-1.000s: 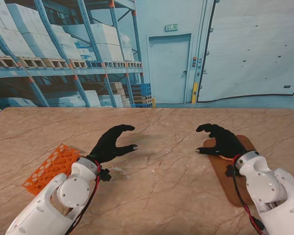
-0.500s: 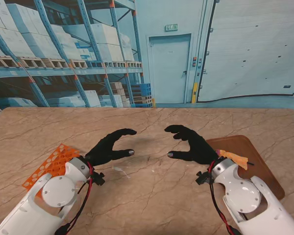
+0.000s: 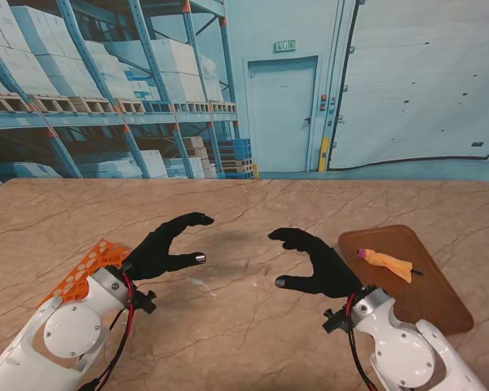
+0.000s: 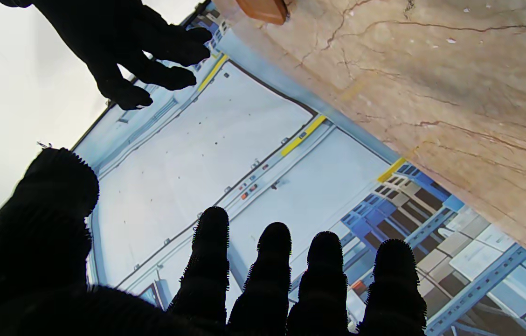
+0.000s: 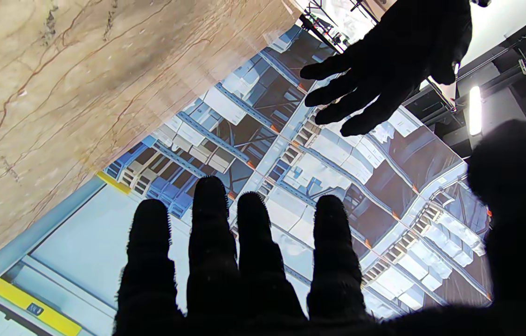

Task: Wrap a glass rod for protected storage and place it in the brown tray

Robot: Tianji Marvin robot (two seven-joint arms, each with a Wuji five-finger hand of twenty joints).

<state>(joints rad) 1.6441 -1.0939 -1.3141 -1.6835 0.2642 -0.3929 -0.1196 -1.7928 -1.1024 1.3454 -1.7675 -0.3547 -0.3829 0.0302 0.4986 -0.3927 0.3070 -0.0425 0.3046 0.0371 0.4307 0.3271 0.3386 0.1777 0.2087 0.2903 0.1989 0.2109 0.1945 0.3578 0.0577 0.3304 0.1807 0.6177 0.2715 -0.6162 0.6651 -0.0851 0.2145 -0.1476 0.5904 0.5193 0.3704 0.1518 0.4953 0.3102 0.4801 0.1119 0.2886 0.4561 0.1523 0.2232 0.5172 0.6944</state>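
Observation:
The brown tray (image 3: 428,293) lies on the table at my right, and a corner of the brown tray (image 4: 263,8) shows in the left wrist view. On it rests a rod wrapped in yellow-orange cloth (image 3: 385,261), a pink tip at one end and a dark tip at the other. My right hand (image 3: 318,265) hovers left of the tray, fingers apart, holding nothing. My left hand (image 3: 163,247) floats over the table's left part, also open and empty. The two palms face each other. Each wrist view shows the other hand: the right hand (image 4: 128,51) and the left hand (image 5: 384,70).
An orange perforated rack (image 3: 85,270) lies at the left, partly hidden behind my left forearm. A small clear scrap (image 3: 197,282) lies on the marble table (image 3: 253,318) between my hands. The table's far edge meets a warehouse backdrop.
My right hand has drawn away from the tray toward the table's middle, leaving the wrapped rod lying on it. My left hand has pulled back slightly nearer to me.

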